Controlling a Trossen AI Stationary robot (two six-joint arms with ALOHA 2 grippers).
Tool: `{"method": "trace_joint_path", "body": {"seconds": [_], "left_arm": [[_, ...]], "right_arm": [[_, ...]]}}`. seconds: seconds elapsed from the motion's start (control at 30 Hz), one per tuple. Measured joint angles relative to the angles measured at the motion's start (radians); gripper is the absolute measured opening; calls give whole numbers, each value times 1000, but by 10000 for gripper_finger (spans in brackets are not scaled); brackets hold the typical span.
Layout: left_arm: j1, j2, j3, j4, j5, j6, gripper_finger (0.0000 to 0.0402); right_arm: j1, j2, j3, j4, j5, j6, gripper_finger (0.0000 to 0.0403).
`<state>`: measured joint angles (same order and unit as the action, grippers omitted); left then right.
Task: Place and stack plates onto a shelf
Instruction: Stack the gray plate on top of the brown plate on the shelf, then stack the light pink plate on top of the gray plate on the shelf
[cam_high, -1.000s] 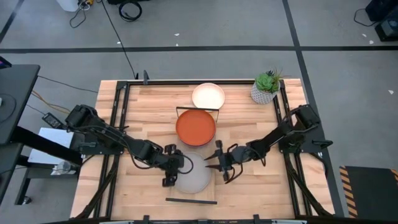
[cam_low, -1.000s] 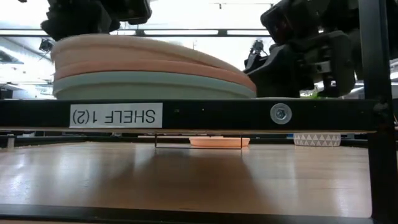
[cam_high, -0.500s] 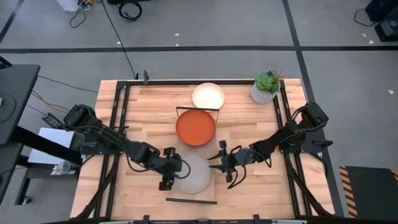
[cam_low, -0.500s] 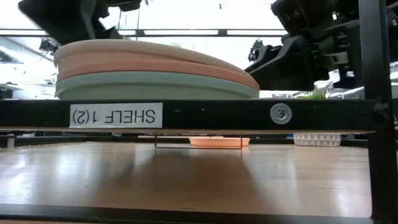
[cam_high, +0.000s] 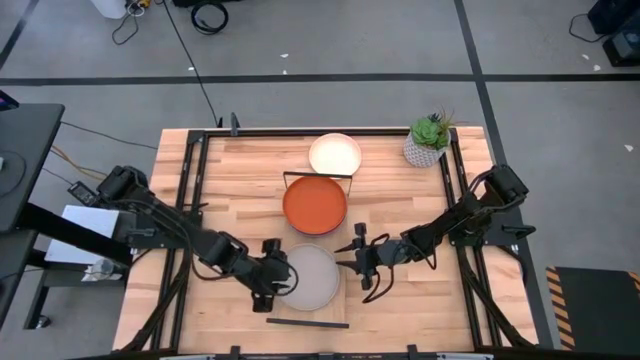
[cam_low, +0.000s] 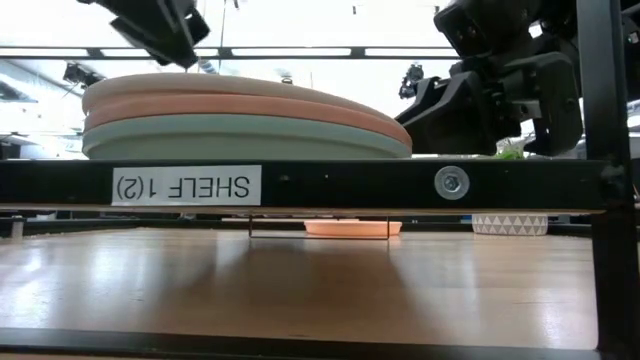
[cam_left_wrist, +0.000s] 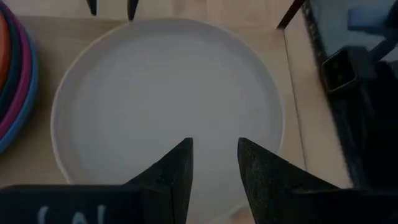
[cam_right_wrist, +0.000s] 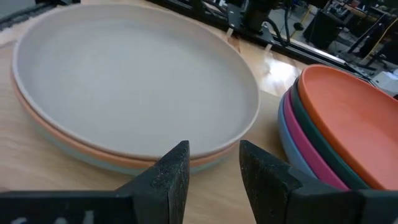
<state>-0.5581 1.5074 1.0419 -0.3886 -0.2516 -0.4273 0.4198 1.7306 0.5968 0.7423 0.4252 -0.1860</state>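
Note:
On the shelf (cam_low: 300, 186) sit two stacks of plates. The near stack (cam_high: 309, 277) has a grey plate (cam_right_wrist: 124, 81) on top of a peach one (cam_low: 250, 105) and a light blue one. The far stack (cam_high: 314, 204) is topped by an orange plate (cam_right_wrist: 348, 112) over dark teal, magenta and blue. A cream plate (cam_high: 335, 154) lies on the tabletop beyond the shelf. My left gripper (cam_high: 270, 286) hovers open over the grey plate's left near rim, clear of it. My right gripper (cam_high: 361, 263) is open, just right of the near stack, touching nothing.
A potted green plant (cam_high: 428, 140) stands at the table's far right corner. Thin black wire frames mark the shelf's ends (cam_high: 308, 322). Bare tabletop lies left and right of the shelf.
The grey plate, tilted on the near stack a second ago, has settled flat on it. My left gripper has drawn back toward the table's near left and risen above the plate. My right gripper has barely moved.

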Motion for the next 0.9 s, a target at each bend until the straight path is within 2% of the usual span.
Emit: {"method": "trace_joint_path", "body": {"seconds": [0.1,0.17,0.3,0.4,0.57,0.63,0.77,0.9], "left_arm": [[-24,4,-23,-52,-63,-22,132],[-27,18,-64,-20,-77,-49,132],[-13,19,-144,64,5,-120,132],[1,-1,-136,61,28,-120,132],[4,-22,-49,81,9,-17,132],[4,-20,-33,81,9,2,132],[-14,-19,-35,44,5,6,132],[-32,-74,-82,14,-52,-6,128]], "right_arm": [[0,0,0,-8,3,0,146],[0,-3,0,-16,4,-1,146],[0,-16,-3,-25,12,-1,146],[0,-19,-4,-30,28,-2,146],[1,-22,-4,-45,43,-7,146],[1,-27,-4,-101,70,1,146],[15,-82,-4,-289,189,72,146],[42,-142,-4,-412,262,154,146]]}}
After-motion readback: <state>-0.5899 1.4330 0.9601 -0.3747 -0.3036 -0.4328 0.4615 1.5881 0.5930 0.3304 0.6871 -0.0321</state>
